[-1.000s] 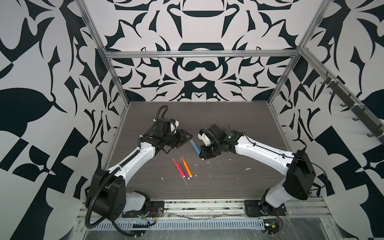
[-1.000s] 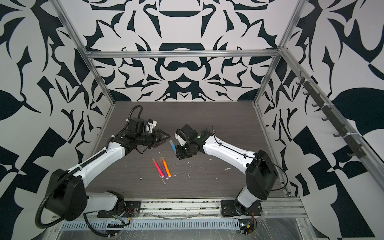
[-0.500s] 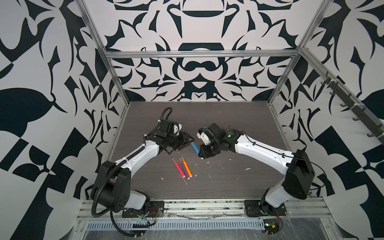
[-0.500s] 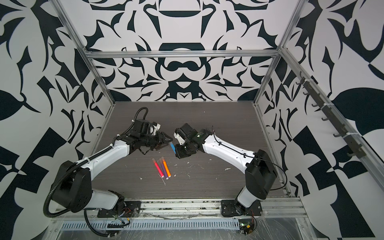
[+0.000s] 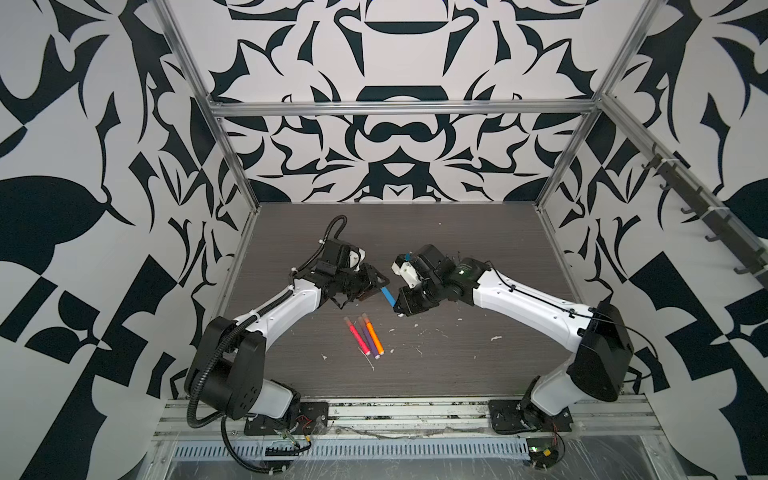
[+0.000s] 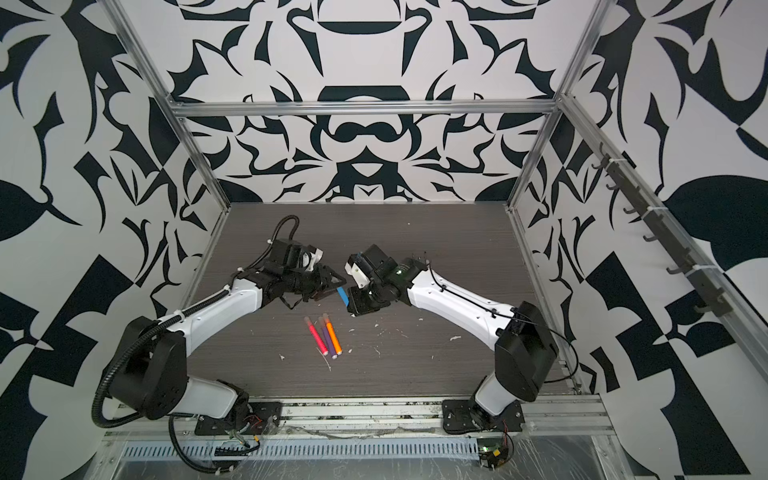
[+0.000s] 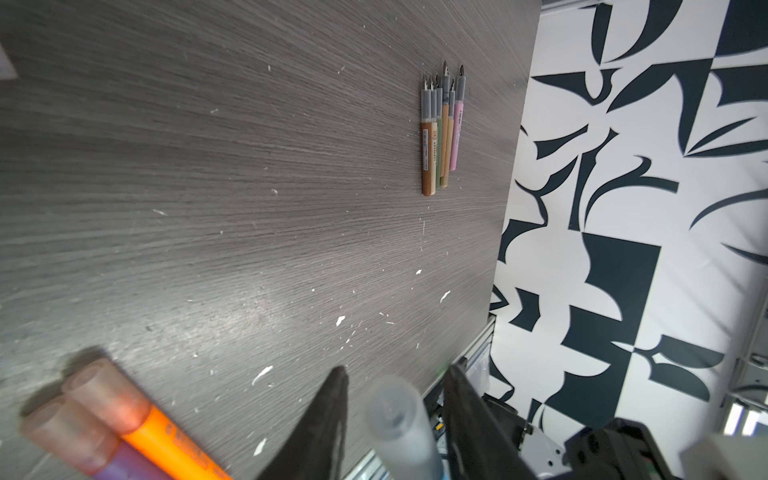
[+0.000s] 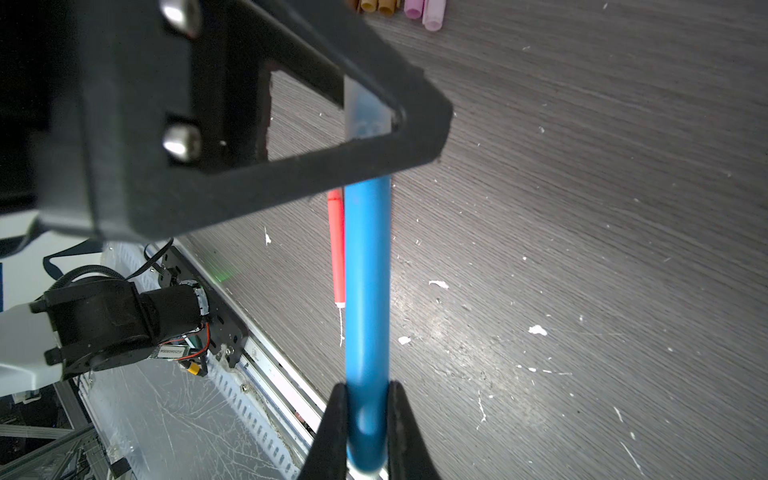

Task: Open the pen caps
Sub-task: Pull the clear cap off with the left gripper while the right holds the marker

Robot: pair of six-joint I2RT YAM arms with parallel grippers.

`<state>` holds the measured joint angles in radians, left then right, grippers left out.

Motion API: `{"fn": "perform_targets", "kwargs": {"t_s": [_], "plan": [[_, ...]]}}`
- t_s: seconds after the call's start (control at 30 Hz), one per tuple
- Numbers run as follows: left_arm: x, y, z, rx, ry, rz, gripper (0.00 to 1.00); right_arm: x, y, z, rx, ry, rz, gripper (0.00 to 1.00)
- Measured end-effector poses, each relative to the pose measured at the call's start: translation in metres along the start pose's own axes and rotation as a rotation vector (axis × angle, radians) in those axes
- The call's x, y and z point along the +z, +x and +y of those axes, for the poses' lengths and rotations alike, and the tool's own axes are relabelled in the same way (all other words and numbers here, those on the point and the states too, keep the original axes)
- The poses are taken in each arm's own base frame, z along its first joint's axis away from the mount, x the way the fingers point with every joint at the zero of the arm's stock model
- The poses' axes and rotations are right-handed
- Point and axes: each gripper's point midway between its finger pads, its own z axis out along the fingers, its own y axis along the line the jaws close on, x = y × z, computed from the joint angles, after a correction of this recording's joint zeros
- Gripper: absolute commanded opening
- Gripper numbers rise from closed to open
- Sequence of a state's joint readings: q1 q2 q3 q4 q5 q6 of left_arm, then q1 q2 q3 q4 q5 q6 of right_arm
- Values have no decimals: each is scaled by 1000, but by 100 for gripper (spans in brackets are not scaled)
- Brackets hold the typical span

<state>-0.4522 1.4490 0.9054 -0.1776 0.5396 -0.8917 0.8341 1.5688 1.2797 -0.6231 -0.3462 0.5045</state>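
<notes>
Busy black-and-white walls (image 5: 395, 158) box in a dark wood-grain table (image 5: 457, 232). In both top views your left gripper (image 5: 377, 286) and right gripper (image 5: 397, 306) meet mid-table with the blue pen (image 5: 388, 296) bridging them. A pink pen (image 5: 356, 334), purple pen (image 5: 369, 340) and orange pen (image 5: 373, 332) lie side by side just in front.

Left wrist view: your left gripper (image 7: 397, 374) sits narrow around the blue pen's pale see-through cap (image 7: 395, 415), with a sliver of gap on each side, so it's not pinching. The orange pen (image 7: 166, 444) and purple pen (image 7: 120, 465) show up blurry nearby, pinkish caps on. A bundle of thin pens (image 7: 440, 133), nibs bare, lies well apart near the table's edge.

Right wrist view: your right gripper (image 8: 366, 388) is clamped on the blue pen's (image 8: 368, 291) barrel. The cap (image 8: 368, 112) sits on the far end, showing through the left finger's frame. A few loose caps (image 8: 415, 8), tan and pink, poke in at the frame edge.
</notes>
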Motion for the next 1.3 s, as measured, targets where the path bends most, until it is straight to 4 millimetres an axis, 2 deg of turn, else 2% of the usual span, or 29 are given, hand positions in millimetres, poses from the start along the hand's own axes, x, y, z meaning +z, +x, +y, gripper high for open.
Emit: {"fn": "perform_targets", "kwargs": {"t_s": [0.2,0.23,0.27,0.33,0.4,0.6,0.67,0.73,0.77,0.8,0.83,0.93,1.03,1.1,1.23,1.27,1.3], "plan": [[-1,-1,-6,-11,20,0,14,3,3,-1,12,-5,10,0],[-2,-2,-12,-4,34,0,10,5,4,-2,17,-5,12,6],[-3,-1,-15,8,39,-5,7,6,5,-2,19,-6,13,21],[-3,-2,-16,17,38,-11,2,6,4,-1,24,-13,9,34],[-4,-3,-15,22,31,-20,0,6,1,1,24,-22,-4,38],[-9,-5,-19,39,33,-43,0,6,-9,6,27,-45,-42,39],[-11,-5,-20,43,37,-47,0,11,-12,6,28,-47,-43,37],[-12,-5,-22,46,41,-50,0,19,-12,3,38,-42,-34,28],[-13,-5,-23,48,43,-51,0,23,-12,1,46,-39,-26,22],[-13,-6,-23,50,40,-58,0,28,-11,1,53,-44,-15,7],[-14,-7,-22,57,34,-67,0,31,-12,5,35,-69,-10,0],[-14,-6,-17,57,19,-61,0,33,-12,8,39,-68,-9,0],[-18,-13,-18,76,-10,-49,0,34,-14,10,37,-78,-28,0],[-23,-27,-22,92,-27,-38,0,35,-22,15,29,-92,-69,0],[-30,-60,-28,82,-10,2,0,32,-51,18,40,-106,-229,0],[-32,-77,-27,82,-15,-34,0,34,-43,18,50,-109,-209,0],[-37,-103,-23,79,-20,-89,0,40,-25,14,65,-96,-162,0]]}}
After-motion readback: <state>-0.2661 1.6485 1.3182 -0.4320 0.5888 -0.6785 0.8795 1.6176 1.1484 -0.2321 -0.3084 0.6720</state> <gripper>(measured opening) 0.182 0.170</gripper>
